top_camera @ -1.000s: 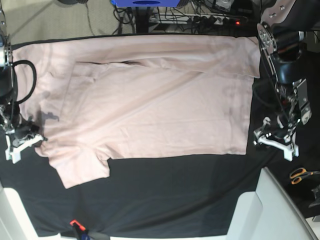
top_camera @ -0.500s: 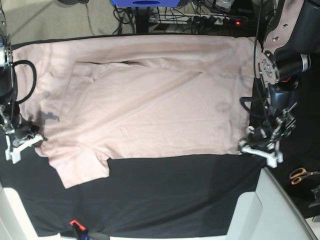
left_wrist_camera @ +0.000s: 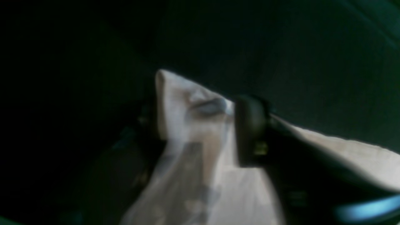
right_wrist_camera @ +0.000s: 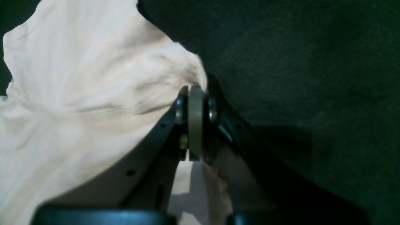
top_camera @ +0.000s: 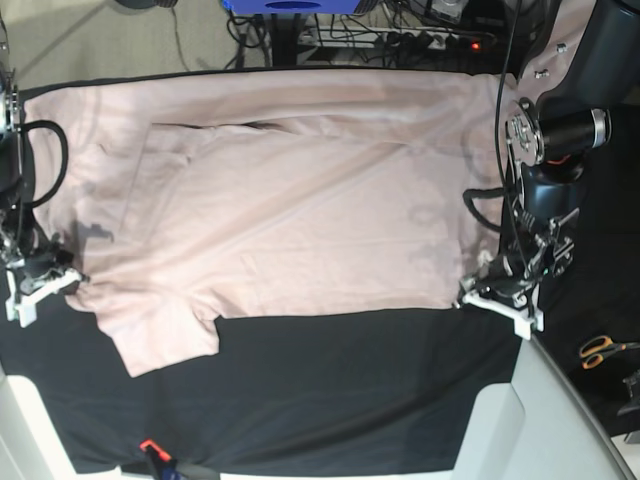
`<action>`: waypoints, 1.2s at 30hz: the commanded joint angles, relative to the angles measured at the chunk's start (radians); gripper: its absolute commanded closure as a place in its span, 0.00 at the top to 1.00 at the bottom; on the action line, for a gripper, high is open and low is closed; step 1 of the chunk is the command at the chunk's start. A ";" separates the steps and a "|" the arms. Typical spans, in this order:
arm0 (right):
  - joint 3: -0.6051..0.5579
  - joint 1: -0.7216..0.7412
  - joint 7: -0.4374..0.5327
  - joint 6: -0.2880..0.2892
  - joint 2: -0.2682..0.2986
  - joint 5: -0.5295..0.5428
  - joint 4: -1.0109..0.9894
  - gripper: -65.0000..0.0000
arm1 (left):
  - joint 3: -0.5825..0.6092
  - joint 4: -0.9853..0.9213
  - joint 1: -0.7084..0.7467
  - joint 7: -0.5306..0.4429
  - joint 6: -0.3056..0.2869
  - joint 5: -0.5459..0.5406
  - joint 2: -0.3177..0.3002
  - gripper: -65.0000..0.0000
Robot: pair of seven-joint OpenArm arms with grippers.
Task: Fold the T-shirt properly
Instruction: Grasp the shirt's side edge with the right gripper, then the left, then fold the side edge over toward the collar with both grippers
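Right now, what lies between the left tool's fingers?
A corner of the pale pink T-shirt lies between the left tool fingers, over the black tablecloth; the left wrist view shows it, though blurred.

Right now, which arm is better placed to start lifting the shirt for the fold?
Probably the right gripper: it is shut on the T-shirt edge. The left gripper only straddles the hem corner.

A large, plain pale pink cotton T-shirt (top_camera: 290, 200) lies spread out nearly flat across the black-draped tabletop, its length running sideways in the base view. One short sleeve juts out toward the near edge at the lower left. Soft creases run diagonally over the body, and a fold line crosses along the far side. Its lower right corner lies flat.
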 commanded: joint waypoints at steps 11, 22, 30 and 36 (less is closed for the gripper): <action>0.003 0.024 0.084 0.003 0.018 0.011 0.015 0.00 | 0.090 0.033 -0.005 0.031 -0.002 0.009 -0.036 0.00; 0.003 0.022 0.107 0.009 0.033 0.011 0.015 0.00 | 0.152 0.300 0.058 0.143 -0.002 -0.005 -0.050 0.00; 0.006 -0.050 0.101 0.006 0.056 0.011 0.138 0.00 | 0.002 0.553 0.194 0.237 -0.002 0.001 -0.043 0.00; 0.010 -0.117 0.063 0.002 0.062 0.012 0.256 0.00 | -0.006 0.577 0.248 0.237 -0.002 -0.002 -0.043 0.00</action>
